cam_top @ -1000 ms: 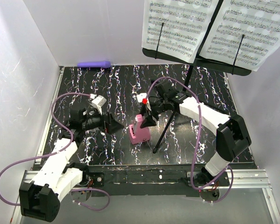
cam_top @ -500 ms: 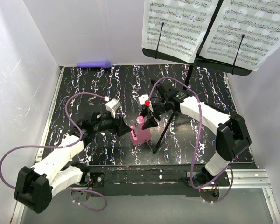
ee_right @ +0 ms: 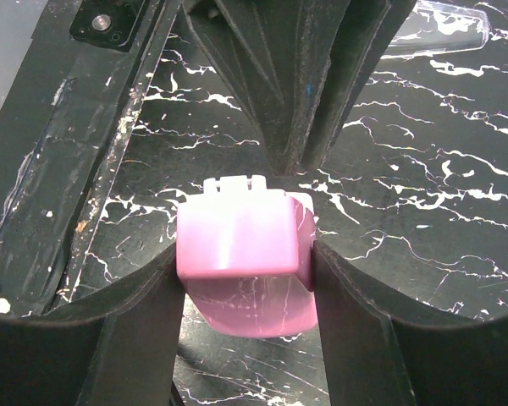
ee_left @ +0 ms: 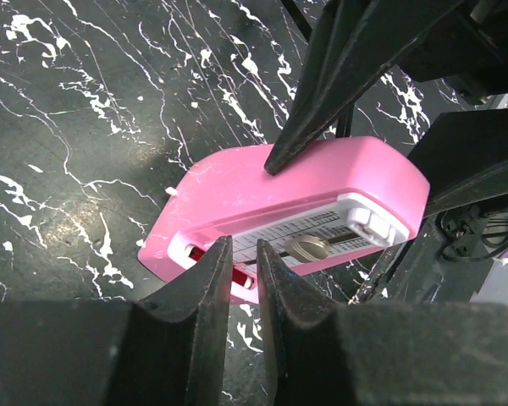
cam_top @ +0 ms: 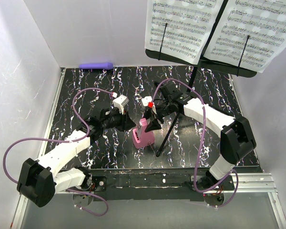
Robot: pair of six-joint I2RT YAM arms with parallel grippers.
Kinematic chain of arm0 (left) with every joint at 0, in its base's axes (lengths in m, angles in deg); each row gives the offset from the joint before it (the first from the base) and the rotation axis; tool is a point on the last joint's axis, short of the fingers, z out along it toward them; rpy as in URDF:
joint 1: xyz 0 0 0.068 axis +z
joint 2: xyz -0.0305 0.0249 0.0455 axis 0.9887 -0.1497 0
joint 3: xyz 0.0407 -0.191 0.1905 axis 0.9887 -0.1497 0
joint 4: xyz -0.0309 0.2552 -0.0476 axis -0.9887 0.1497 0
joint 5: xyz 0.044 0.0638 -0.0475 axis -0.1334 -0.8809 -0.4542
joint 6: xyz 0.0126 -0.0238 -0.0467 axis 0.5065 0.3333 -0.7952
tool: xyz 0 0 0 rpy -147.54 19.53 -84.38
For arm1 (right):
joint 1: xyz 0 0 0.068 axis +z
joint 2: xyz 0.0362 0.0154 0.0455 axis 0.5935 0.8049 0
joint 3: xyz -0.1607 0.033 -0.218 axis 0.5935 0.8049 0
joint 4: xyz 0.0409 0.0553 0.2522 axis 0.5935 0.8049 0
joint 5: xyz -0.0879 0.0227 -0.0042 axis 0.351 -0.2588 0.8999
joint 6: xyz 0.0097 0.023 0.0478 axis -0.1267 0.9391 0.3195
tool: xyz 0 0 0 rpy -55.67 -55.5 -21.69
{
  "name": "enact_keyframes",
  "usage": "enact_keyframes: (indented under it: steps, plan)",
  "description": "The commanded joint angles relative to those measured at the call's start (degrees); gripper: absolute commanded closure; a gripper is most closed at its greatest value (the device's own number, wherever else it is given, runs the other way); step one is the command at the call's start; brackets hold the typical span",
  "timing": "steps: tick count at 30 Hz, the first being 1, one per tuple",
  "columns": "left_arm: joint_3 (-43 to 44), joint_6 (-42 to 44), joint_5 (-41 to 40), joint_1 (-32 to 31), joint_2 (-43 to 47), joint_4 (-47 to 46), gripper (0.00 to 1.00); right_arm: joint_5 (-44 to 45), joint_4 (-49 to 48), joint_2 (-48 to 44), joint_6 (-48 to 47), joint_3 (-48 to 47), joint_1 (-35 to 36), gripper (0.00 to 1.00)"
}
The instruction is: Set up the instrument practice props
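The pink metronome (cam_top: pixel 142 136) stands upright on the black marbled mat, just left of the music stand's leg (cam_top: pixel 164 140). My right gripper (cam_top: pixel 151 125) is shut on its top, one finger on each side (ee_right: pixel 245 254). My left gripper (cam_top: pixel 130 125) is at the metronome's front face (ee_left: pixel 279 186), its jaws almost shut with only a thin slit (ee_left: pixel 244 249) just before the scale and pendulum weight (ee_left: pixel 309 248). I cannot tell if it touches the face. The black music stand (cam_top: pixel 200 59) holds two sheet-music pages (cam_top: pixel 183 26) (cam_top: pixel 255 28) at the back right.
A purple cylinder (cam_top: pixel 96 65) lies at the mat's far edge, against the back wall. White walls close the left, back and right sides. The stand's pole (cam_top: pixel 181 109) rises right beside my right arm.
My left arm has swung right and forward up to the metronome's face, and its jaws have closed from wide open to a thin slit. The right gripper and metronome have stayed put.
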Motion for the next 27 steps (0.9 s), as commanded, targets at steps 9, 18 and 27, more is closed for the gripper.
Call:
enact_keyframes:
  steps: [9, 18, 27]
  plan:
    - [3.2, -1.6, -0.2, -1.5, 1.8, 4.5, 0.84, 0.3, 2.7, 1.9, 1.0, -0.9, -0.3, 0.38]
    - [5.8, -2.9, 0.6, -3.6, -0.8, 4.6, 0.84, 0.3, 2.7, 2.3, 1.0, -0.9, -0.3, 0.38]
    - [6.5, -3.2, 0.5, -5.2, -1.7, 4.3, 0.84, 0.5, 2.7, 2.6, 1.1, -1.0, -0.3, 0.37]
